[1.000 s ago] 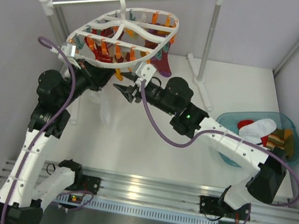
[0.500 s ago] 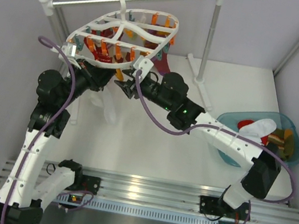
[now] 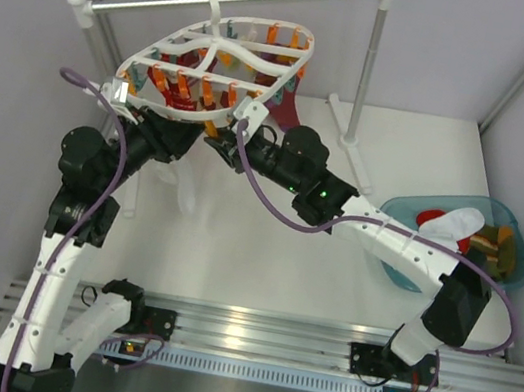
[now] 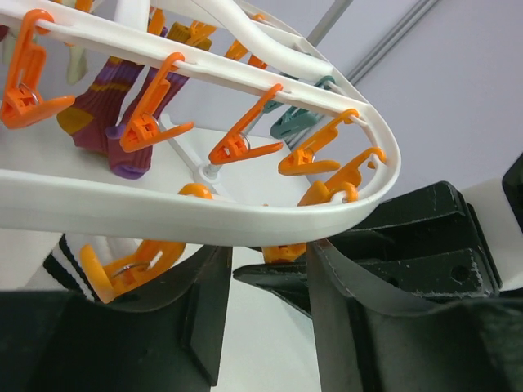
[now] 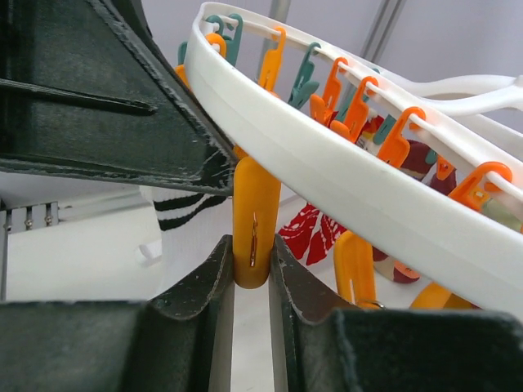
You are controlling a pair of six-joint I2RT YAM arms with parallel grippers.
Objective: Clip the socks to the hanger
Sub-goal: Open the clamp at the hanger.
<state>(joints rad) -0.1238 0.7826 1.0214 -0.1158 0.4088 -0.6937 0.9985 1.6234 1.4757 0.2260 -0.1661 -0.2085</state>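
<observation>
Right gripper [image 5: 252, 253]: clamped tight on an orange plastic clip [image 5: 255, 208], 6 o'clock rim of the white oval plastic hanger [image 5: 343, 175].
Left gripper [image 4: 270, 273]: jaws parted, nothing between.

Overhead, hanger [image 4: 163, 208] rim and dangling clips [image 4: 241, 145] tight against left pincer [image 4: 265, 261], right pincer [image 5: 251, 249]

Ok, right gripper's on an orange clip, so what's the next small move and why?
Probably bring the left gripper across to the striped sock and close on its cuff: that gripper is open and empty, while the right gripper pinches an orange clip under the hanger rim.
</observation>
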